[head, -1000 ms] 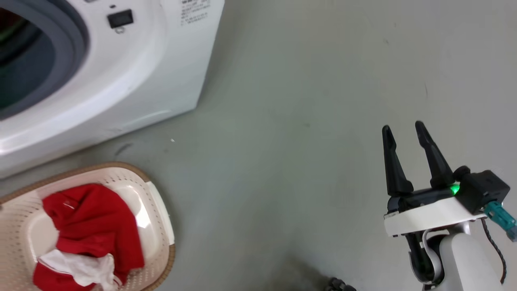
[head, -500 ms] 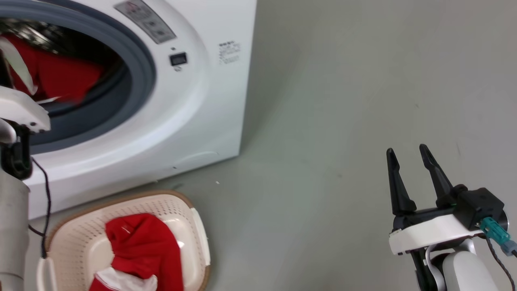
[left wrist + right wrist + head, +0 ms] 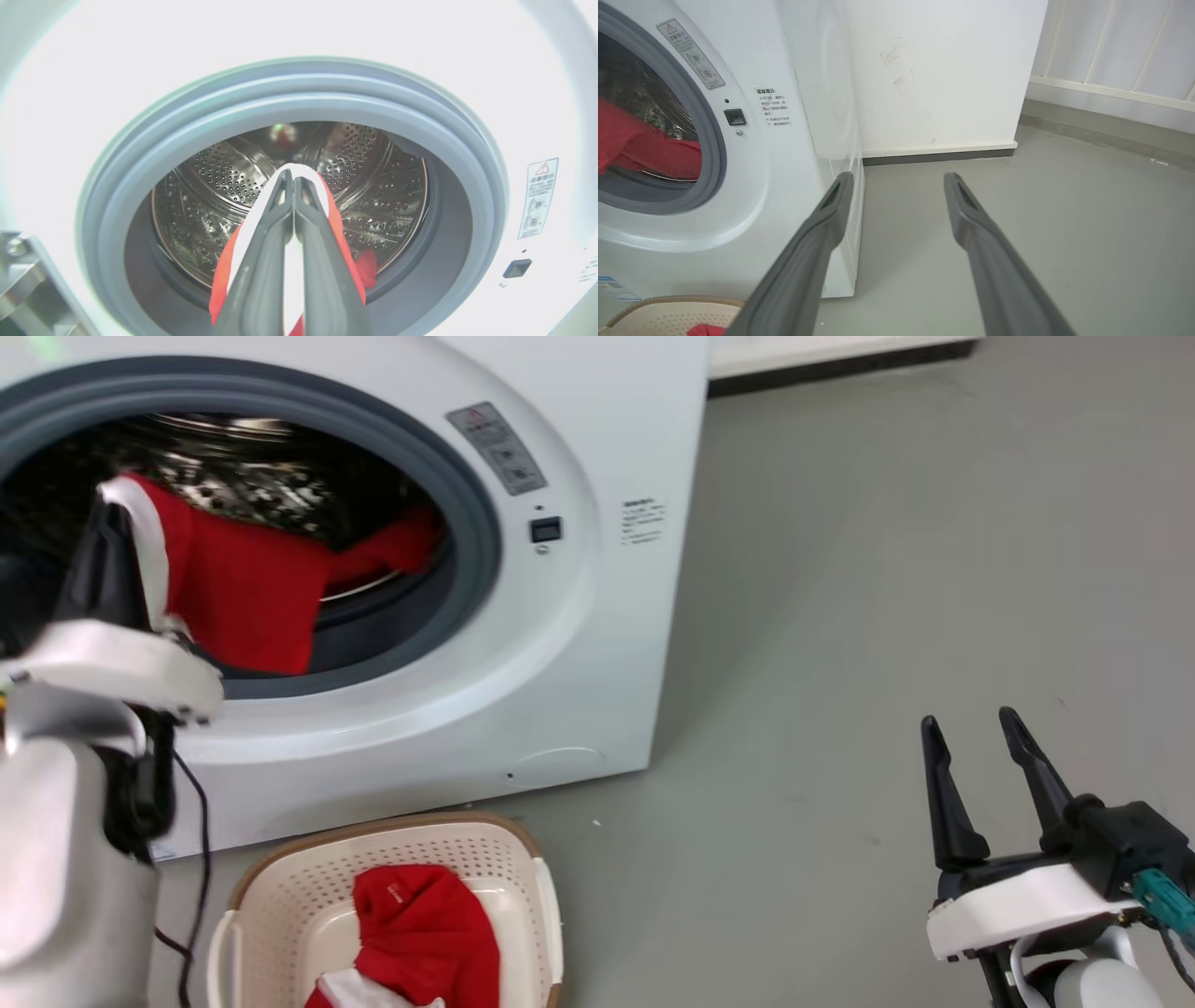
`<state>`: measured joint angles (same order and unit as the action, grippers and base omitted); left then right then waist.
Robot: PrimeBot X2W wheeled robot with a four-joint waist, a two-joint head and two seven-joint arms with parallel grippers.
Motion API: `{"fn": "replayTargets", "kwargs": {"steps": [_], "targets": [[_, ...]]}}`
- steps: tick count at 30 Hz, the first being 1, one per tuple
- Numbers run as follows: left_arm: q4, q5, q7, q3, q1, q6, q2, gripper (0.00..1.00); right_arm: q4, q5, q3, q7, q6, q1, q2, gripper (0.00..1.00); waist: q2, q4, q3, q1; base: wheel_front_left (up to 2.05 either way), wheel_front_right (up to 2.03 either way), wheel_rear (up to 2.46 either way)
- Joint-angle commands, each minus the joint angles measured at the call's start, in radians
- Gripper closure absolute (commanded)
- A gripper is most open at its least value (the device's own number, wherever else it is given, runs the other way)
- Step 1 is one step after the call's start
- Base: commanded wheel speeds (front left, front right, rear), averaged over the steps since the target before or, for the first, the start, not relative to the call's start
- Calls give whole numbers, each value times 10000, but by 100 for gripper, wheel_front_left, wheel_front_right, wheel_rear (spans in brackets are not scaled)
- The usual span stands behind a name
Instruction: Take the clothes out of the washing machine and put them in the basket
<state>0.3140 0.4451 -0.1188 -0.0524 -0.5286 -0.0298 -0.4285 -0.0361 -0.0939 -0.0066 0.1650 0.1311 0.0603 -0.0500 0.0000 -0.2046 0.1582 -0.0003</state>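
Note:
The washing machine [image 3: 597, 644] stands with its round mouth uncovered, and its steel drum [image 3: 373, 186] shows behind. My left gripper [image 3: 114, 518] is at the mouth, shut on a red garment with white trim [image 3: 243, 597] that hangs from its fingertips over the grey ring [image 3: 471, 523]. In the left wrist view the gripper [image 3: 293, 175] pinches the white trim, with red cloth [image 3: 348, 252] draping below. The cream basket [image 3: 392, 826] sits on the floor in front of the machine and holds another red garment [image 3: 425, 924]. My right gripper [image 3: 976, 733] stands open over bare floor at the right.
Grey floor [image 3: 887, 569] stretches to the right of the machine. A white wall with a dark baseboard [image 3: 938, 156] stands behind it. A metal door hinge [image 3: 18, 280] shows at the mouth's lower left. The basket's corner [image 3: 668, 310] lies left of my right gripper [image 3: 899, 179].
The head camera has swung toward the machine, so more of its mouth is now in sight. My left arm has come into the picture holding the red garment. The right gripper stays open.

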Motion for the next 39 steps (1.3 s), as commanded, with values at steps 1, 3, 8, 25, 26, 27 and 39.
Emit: {"fn": "replayTargets", "kwargs": {"steps": [1, 3, 8, 25, 26, 27, 39], "targets": [[-523, 42, 88, 0, 423, -131, 89, 100, 116, 39, -50, -68, -7, -157, -7, 0, 0, 334, -206, 3, 0, 0, 0], [-1334, 101, 199, 61, 1022, -362, 193, 100, 236, 51, -68, -150, -7, -239, -6, 0, 0, 507, -248, 3, 0, 0, 0], [-2946, 76, 420, 26, 2635, -853, 425, 100, 481, 161, -81, -325, -7, -381, -6, 0, 0, 877, -352, 3, 0, 0, 0], [-3475, 388, 480, -742, 6539, -1675, 1727, 100, 872, 242, 34, -584, -7, -481, -6, 0, 0, 1452, -37, 3, 0, 0, 0], [-3189, 534, 442, -800, 6607, -1638, 1887, 100, 893, 240, 49, -584, -7, -417, -6, 0, 0, 1456, 59, 3, 0, 0, 0], [-2790, 545, 403, -872, 6666, -1587, 1961, 100, 903, 247, 57, -571, -7, -344, -6, 0, 0, 1451, 142, 3, 0, 0, 0], [2056, 1191, -947, -764, 4936, -850, 2804, 100, 1173, 363, 0, -583, -7, 416, -4, 0, 0, 1007, 1868, 3, 0, 0, 0]]}}
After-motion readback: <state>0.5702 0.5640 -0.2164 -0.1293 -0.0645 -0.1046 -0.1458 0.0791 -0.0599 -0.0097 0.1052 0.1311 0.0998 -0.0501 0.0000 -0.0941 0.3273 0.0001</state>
